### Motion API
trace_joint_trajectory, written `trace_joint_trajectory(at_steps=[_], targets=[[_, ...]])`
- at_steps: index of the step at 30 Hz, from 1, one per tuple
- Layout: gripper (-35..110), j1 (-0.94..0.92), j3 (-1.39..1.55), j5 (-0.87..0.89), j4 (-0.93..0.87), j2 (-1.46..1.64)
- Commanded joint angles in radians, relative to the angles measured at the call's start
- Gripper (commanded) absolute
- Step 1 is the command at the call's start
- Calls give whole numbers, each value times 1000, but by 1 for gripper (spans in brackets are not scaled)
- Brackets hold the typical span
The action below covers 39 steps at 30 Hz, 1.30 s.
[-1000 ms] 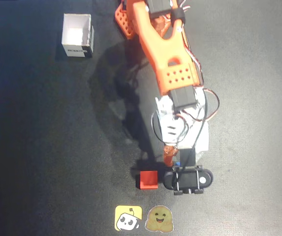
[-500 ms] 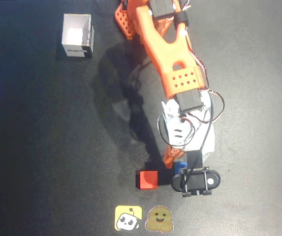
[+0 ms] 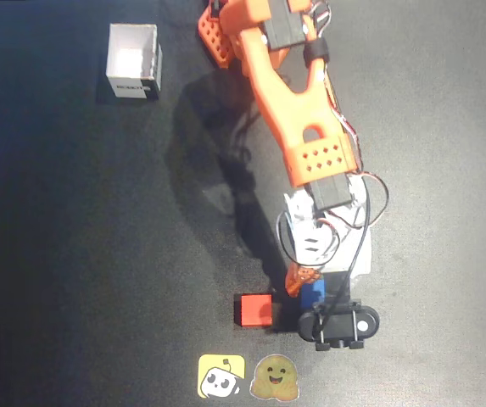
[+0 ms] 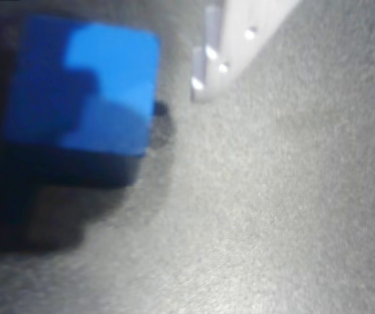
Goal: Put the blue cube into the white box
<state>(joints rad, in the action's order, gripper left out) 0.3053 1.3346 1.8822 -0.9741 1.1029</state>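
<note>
Shifted rightward, tool [image 3: 306, 284] hovers, seemingly open, around blue cube [image 3: 312, 291] on black table [image 3: 73, 254].

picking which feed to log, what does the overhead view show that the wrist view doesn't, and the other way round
Only the overhead view shows the white box at upper left, the red cube, two stickers at the bottom edge, and the orange arm. Only the wrist view gives a close look at the blue cube's faces and a pale finger beside it, a gap between them. Both share the blue cube on the dark table.
</note>
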Motion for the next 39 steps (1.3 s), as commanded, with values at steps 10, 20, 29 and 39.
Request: trace_joint_trajectory(at_steps=[10, 20, 29, 39], targets=[[11, -3, -23, 9, 58, -40], [0, -8, -18, 5, 55, -46], [0, -55, -204, -91, -233, 8], [0, -181, -140, -270, -387, 221]])
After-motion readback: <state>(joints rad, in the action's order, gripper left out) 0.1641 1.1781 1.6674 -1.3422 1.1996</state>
